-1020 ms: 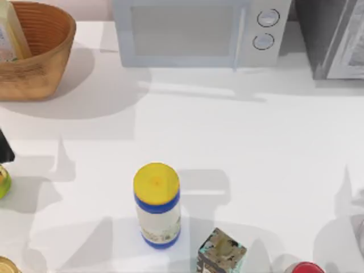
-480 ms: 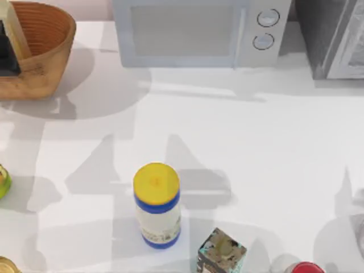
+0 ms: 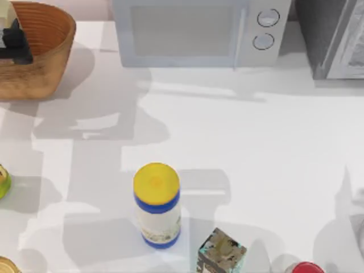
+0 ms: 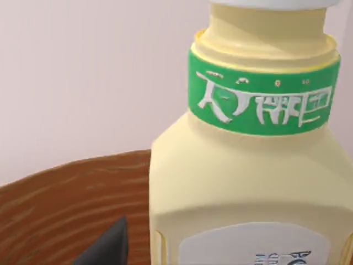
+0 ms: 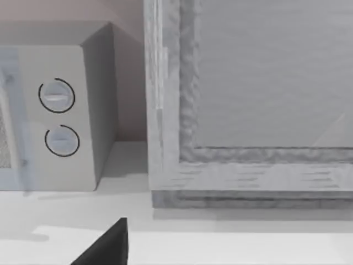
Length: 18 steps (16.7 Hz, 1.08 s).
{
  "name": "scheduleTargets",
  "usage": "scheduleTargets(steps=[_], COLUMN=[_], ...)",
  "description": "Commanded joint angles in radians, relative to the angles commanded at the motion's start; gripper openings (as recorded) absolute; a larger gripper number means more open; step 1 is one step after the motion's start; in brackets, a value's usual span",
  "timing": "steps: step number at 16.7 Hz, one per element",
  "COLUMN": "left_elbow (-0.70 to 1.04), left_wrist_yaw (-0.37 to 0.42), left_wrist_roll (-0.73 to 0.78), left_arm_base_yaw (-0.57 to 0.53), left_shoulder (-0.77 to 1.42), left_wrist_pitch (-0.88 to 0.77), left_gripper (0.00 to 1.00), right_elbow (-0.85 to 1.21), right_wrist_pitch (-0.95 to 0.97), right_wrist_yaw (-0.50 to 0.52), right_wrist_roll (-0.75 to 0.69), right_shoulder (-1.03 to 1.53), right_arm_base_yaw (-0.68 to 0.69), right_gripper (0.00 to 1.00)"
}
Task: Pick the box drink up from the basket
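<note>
The orange-brown woven basket [image 3: 45, 54] stands at the table's back left corner. My left gripper [image 3: 15, 42] hovers inside it, covering most of the box drink [image 3: 7, 12], of which a pale sliver shows at the view's edge. In the left wrist view the box drink [image 4: 242, 182] looms close: cream-yellow, with a green band and a whitish label. One dark fingertip [image 4: 107, 248] stands beside it with a small gap, over the basket's brown wall [image 4: 49, 204]; the gripper is open. My right arm is out of the top view, facing the back right, its dark fingertip [image 5: 107, 245] well off centre, open.
A white microwave [image 3: 193, 31] and a grey cabinet [image 3: 335, 37] line the back edge. A yellow-capped blue-and-white cylinder [image 3: 157, 205] and a dark patterned cube box [image 3: 222, 253] stand at the front middle. A green object [image 3: 3, 181] sits at the left edge, a red one [image 3: 307, 268] at the front.
My left gripper has travelled from the table's left edge back into the basket and now sits over the carton. Its shadow has shifted across the table. The right arm is still.
</note>
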Motion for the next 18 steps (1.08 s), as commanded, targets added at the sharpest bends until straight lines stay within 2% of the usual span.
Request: scheduleTargets(steps=[4, 14, 18], left_elbow=[0.045, 0.057, 0.12], left_wrist_yaw=[0.009, -0.004, -0.011], left_wrist_roll=[0.001, 0.0, -0.001], left_arm_base_yaw=[0.007, -0.007, -0.015], left_shoulder=[0.108, 0.13, 0.167], left_wrist_pitch=[0.055, 0.064, 0.039], left_gripper=[1.0, 1.0, 1.0], right_elbow=[0.0, 0.0, 0.0], right_wrist_pitch=[0.0, 0.0, 0.0], right_wrist_yaw=[0.0, 0.0, 0.0], right_wrist_roll=[0.0, 0.0, 0.0], right_shoulder=[0.0, 0.0, 0.0], right_arm_base_yaw=[0.0, 0.0, 0.0], right_gripper=[1.0, 1.0, 1.0])
